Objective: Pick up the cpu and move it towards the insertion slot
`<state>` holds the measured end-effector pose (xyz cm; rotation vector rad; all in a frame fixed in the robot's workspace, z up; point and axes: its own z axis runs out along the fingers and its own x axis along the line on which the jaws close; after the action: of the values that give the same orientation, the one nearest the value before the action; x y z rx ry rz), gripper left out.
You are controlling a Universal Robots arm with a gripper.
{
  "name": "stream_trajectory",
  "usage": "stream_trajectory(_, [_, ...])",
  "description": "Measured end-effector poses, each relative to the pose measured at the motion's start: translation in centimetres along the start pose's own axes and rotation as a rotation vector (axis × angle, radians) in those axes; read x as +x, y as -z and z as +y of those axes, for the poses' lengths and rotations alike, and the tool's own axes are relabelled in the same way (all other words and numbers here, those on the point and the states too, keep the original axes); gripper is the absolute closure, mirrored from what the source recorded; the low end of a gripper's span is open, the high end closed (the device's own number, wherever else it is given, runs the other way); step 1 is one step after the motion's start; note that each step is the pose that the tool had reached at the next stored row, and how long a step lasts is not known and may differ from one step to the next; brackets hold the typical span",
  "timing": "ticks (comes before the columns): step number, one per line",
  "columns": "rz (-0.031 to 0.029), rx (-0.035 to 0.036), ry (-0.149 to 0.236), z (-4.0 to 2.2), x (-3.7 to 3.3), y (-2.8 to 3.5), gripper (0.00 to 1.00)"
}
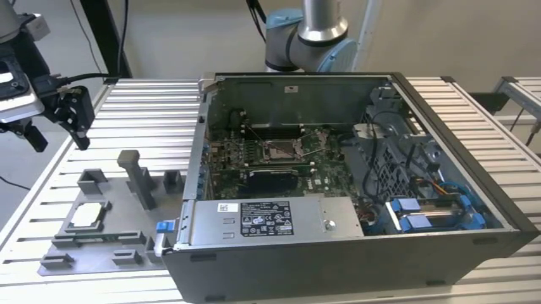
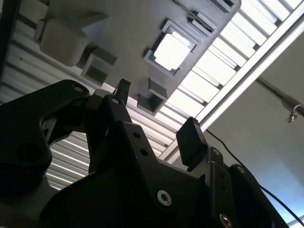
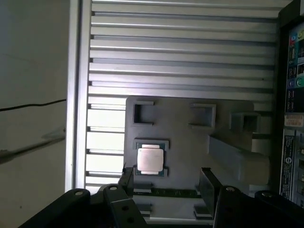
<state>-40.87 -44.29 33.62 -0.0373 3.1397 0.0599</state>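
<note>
The cpu [image 1: 87,215] is a small silvery square lying flat in a recess of the grey fixture plate [image 1: 127,244], at the exterior view's left. It also shows as a bright square, the cpu [image 2: 171,51], in the second wrist view, and as the cpu [image 3: 150,159] in the first wrist view. My gripper [image 1: 57,136] hangs open and empty well above that plate, apart from the chip. In both wrist views its black fingers [image 3: 207,183] stand spread, with the chip beyond them. The insertion slot [image 1: 279,150], with its shiny frame, sits on the green board inside the open computer case.
The open computer case [image 1: 439,209] fills the exterior view's middle and right, with a silver power supply [image 1: 270,218] and blue cables [image 1: 422,212] inside. A tall grey post [image 1: 135,177] and small blocks rise from the fixture plate. The arm's base [image 1: 308,35] stands behind the case on the slatted table [image 1: 144,107].
</note>
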Motion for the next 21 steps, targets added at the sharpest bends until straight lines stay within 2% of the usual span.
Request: stream_trajectory(21, [-0.0001,-0.0002,0.0,-0.04,0.04,-1.04,0.0])
